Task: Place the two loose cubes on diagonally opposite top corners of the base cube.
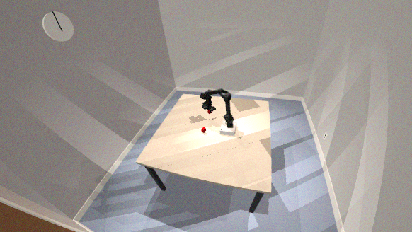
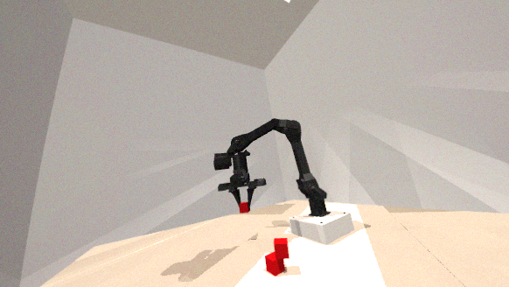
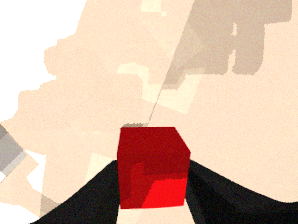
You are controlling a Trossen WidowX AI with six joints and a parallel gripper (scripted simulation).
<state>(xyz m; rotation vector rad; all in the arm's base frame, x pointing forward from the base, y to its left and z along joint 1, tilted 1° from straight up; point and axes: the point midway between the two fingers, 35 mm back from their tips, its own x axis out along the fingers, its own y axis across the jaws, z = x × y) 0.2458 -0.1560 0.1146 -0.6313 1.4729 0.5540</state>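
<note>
My gripper (image 1: 209,111) (image 2: 244,206) (image 3: 149,165) is shut on a red loose cube, one finger on each side, and holds it above the table. In the exterior view the base cube (image 2: 275,264) stands on the table, turned to show an edge. The other loose red cube (image 2: 281,248) sits on its top, shifted to the right side and overhanging it. In the top view these two show only as one small red shape (image 1: 203,129). The held cube is behind them in the exterior view, to the left and higher. The wrist view does not show the base cube.
The wooden table (image 1: 212,160) (image 2: 144,258) carries everything. The arm's white base block (image 1: 227,129) (image 2: 321,227) stands on it to the right of the two stacked cubes. A corner of a grey block (image 3: 9,152) shows at the left edge of the wrist view.
</note>
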